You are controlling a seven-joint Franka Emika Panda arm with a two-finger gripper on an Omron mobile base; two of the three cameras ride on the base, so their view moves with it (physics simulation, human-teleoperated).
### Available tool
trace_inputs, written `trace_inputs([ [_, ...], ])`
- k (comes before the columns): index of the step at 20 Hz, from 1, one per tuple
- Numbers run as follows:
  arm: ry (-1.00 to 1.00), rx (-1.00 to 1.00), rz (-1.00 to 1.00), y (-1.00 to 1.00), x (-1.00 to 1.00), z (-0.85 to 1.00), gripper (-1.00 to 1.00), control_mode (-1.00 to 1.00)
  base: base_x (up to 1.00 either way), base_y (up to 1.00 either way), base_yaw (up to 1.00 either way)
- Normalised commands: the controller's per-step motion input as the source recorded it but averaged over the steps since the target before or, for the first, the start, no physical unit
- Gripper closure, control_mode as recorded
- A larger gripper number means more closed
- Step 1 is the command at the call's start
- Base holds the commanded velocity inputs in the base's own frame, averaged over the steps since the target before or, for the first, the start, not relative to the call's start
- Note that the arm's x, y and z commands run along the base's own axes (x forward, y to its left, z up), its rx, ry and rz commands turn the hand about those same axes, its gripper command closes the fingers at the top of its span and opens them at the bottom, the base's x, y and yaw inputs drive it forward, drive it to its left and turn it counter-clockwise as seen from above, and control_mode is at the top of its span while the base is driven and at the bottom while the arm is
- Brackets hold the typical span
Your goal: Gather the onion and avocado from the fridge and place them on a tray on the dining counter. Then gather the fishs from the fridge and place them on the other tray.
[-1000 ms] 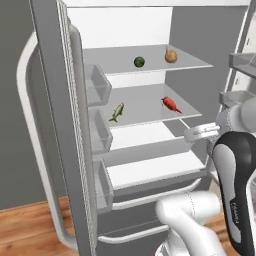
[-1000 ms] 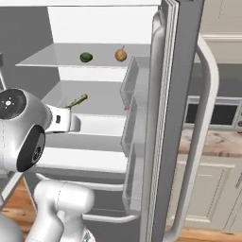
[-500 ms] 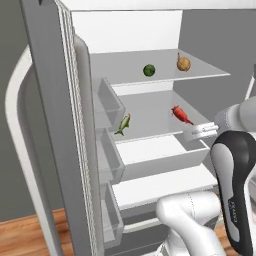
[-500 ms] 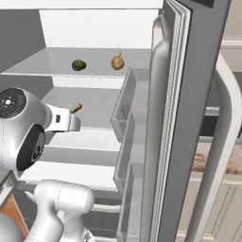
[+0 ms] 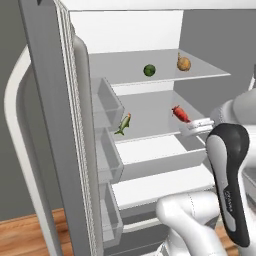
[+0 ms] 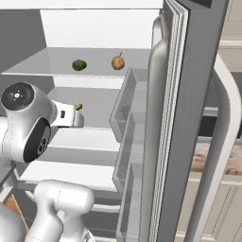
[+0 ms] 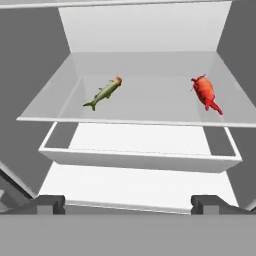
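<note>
- Fridge (image 5: 65, 150) stood with both doors swung wide; door bins lined the inner face of each door.
- Top shelf (image 5: 125, 70) carried the avocado (image 5: 149, 70) and the onion (image 5: 183, 63), near each other but not touching, avocado on the left as seen from both base views.
- Middle shelf (image 7: 145, 107) carried two fish, well apart: green fish (image 7: 103, 92) on the left, red fish (image 7: 206, 93) on the right, both lying flat.
- A pale drawer (image 7: 140, 150) sat just below the middle shelf.
- Worktop (image 6: 208, 160) with marbled stone top was partly visible past the right door in the right base view.
- End effector (image 7: 129, 204) had fingers spread fully apart, nothing between them, touching nothing.
- It sat in front of the fridge opening, higher than the drawer, short of the middle shelf's front edge and apart from both fish.
- Fingertips (image 7: 50, 204) showed at the bottom of the hand view, one on each side.
</note>
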Motion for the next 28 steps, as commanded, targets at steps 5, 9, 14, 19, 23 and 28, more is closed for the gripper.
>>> trace_inputs([
  [5,0.13,0.0,-0.09,-0.26,0.63,0.05,-1.0,-1.0,0.0,0.0,0.0],
  [9,0.08,0.0,-0.16,-0.44,0.15,-0.07,-1.0,-1.0,0.0,0.0,0.0],
  [14,-0.01,-0.11,-0.12,-0.33,0.04,-0.3,-1.0,-1.0,0.0,0.0,0.0],
  [19,0.0,-0.15,-0.03,-0.17,0.33,-0.11,-1.0,-1.0,0.0,0.0,0.0],
  [23,0.0,-0.06,0.0,0.0,0.37,0.04,-1.0,-1.0,0.0,0.0,0.0],
  [28,0.04,-0.04,0.0,-0.01,0.33,-0.03,-1.0,-1.0,0.0,0.0,0.0],
])
